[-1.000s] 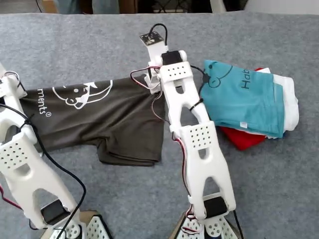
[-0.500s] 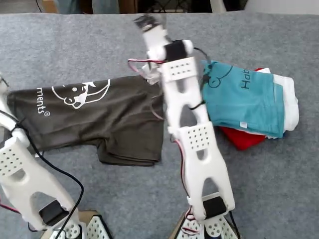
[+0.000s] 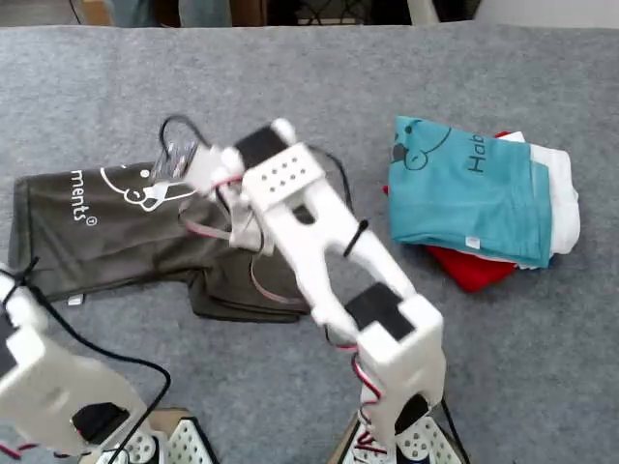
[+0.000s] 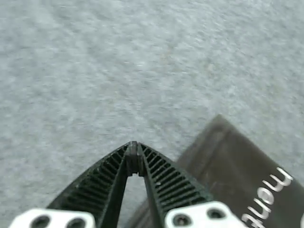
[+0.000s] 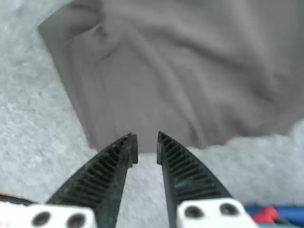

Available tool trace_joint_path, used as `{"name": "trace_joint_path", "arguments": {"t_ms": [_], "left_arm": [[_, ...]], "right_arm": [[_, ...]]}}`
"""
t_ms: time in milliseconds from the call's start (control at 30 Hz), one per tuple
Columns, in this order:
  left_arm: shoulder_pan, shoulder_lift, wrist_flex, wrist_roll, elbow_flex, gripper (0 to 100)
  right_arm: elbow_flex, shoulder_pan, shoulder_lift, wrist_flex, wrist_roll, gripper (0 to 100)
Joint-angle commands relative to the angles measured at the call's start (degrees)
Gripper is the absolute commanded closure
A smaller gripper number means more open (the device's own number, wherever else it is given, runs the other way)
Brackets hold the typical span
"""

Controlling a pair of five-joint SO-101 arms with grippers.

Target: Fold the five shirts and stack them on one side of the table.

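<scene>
While the dark shirt (image 3: pixel 116 242) is lying on the table's (image 3: pixel 435 87) left half, the right gripper (image 5: pixel 147 145) is hovering over its edge, jaws slightly apart. The left gripper (image 4: pixel 133 159), jaws pressed together, is hanging beside a corner. The stack (image 3: pixel 474 193) is sitting at right.

Likely a robotics lab: two white arms (image 3: pixel 290 208) stand at a grey felt-covered table (image 3: pixel 532 367).

Table's got a grey felt-like cover (image 3: pixel 484 77) over the whole top, kinda fuzzy and mottled up close in both wrist views. Past the far edge there's a brown wooden piece (image 3: pixel 247 12), plus something pale white (image 3: pixel 542 10) in the corner.
</scene>
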Motion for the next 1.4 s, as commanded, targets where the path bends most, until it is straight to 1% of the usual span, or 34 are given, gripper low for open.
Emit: {"name": "trace_joint_path", "arguments": {"t_ms": [0,100,167,233,433,500,567,767,900,1067,1267,1367], "left_arm": [[-3.4,-5.3,-16.9,0.6,13.6,97],[-3.8,-1.1,-29.5,2.5,17.2,97],[-4.1,3.5,-32.9,4.7,15.3,97],[-4.3,7.9,-30.3,5.6,10.2,97],[-5.2,17.1,-11.1,5.9,-8.7,97],[-5.4,19.3,-7.1,5.9,-12.7,97],[-5.5,20.7,-4.9,5.9,-15.3,97],[-5.4,21.5,-4.1,5.8,-16.1,97],[-5.3,21.5,-4.1,5.7,-16.1,97],[-5.2,21.5,-4.1,5.6,-16.1,97],[-5.2,21.5,-4.1,5.6,-16.0,97],[-5.2,21.5,-4.1,5.6,-16.0,97]], "right_arm": [[12.9,-4.4,-5.9,-10.4,1.0,91.0],[20.4,-8.0,-6.7,-17.8,6.5,91.0],[24.3,-9.2,-6.7,-22.2,5.5,91.0],[27.8,-9.7,-6.7,-26.3,4.2,91.0],[33.3,-12.0,-6.7,-31.0,3.0,91.0],[34.7,-12.0,-6.7,-33.3,2.3,91.0],[35.6,-12.1,-6.7,-34.6,2.1,91.0],[36.0,-11.9,-6.7,-34.6,2.1,92.2],[35.9,-11.9,-6.8,-34.8,2.4,98.5],[35.1,-11.9,-7.3,-33.1,2.3,98.3],[30.5,-11.9,-7.4,-27.3,2.2,98.3],[29.1,-12.0,-9.9,-25.7,2.4,98.3]]}}
